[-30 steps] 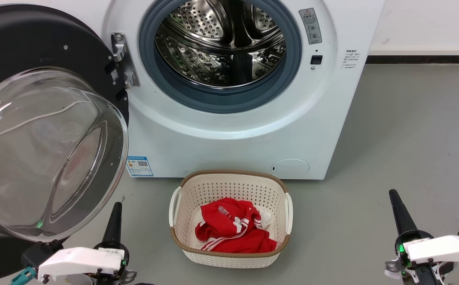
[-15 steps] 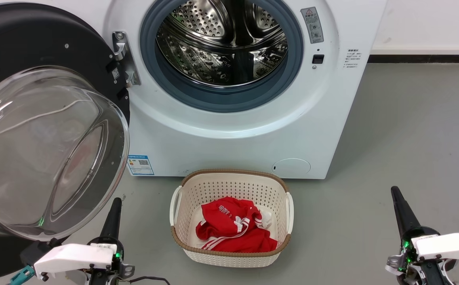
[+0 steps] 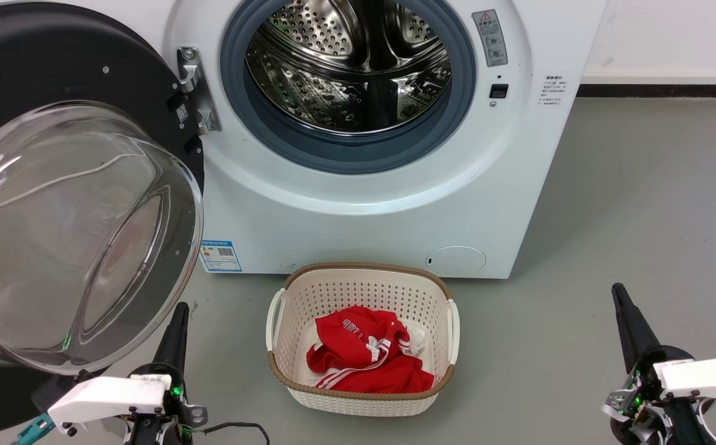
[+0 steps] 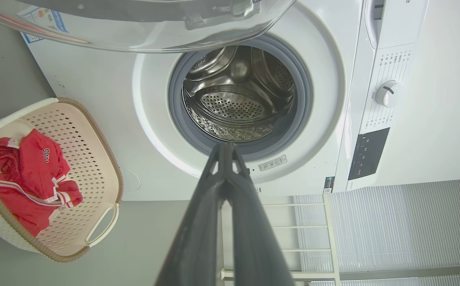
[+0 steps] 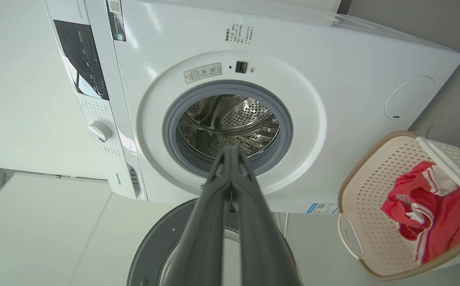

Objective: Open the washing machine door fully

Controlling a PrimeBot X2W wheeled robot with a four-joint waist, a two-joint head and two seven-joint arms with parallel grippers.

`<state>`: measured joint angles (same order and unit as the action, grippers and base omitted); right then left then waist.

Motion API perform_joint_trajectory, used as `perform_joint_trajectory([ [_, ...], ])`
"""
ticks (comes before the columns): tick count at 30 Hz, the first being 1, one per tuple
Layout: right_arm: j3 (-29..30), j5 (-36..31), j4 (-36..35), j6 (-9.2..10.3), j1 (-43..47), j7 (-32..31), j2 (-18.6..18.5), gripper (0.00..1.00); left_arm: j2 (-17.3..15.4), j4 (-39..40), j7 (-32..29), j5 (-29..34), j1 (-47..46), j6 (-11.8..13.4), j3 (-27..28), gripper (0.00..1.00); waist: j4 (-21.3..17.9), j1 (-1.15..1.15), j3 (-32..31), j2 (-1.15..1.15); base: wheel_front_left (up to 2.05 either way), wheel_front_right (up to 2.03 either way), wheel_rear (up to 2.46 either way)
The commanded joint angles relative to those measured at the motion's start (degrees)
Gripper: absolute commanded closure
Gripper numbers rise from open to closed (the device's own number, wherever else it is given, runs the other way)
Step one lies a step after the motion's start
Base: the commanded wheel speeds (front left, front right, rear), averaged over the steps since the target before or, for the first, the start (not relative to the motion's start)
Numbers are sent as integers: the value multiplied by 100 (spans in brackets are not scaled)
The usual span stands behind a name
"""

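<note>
At left: washing machine door (image 3: 55, 68) seemingly fully open, bowl (image 3: 73, 235) clear | left pincer (image 3: 181, 308), right pincer (image 3: 616, 288) closed, empty.

Basket (image 3: 358, 289) before machine (image 3: 370, 230), door (image 3: 42, 62) left.

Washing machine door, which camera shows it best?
The head view: the washing machine door stands open at left, black frame and glass bowl almost whole. Left wrist view catches the bowl's edge; right wrist view, part of the frame.
</note>
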<state>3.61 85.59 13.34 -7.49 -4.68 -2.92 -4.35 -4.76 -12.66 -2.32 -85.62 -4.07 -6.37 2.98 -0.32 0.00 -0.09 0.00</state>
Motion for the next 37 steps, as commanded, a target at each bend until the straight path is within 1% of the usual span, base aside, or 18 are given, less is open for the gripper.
perform_joint_trajectory([
  [1,25,140,7,0,-86,-32,-3,100,-3,-15,-41,-153,-130,-34,32,100,3,0,3,0,0,0,0],
  [19,120,846,66,0,-174,-228,21,100,21,-139,-251,-888,-238,-133,131,100,31,0,27,0,0,0,0],
  [37,156,792,67,0,-178,-264,46,100,57,-142,-288,-833,-227,-132,175,100,32,0,27,0,0,0,0],
])
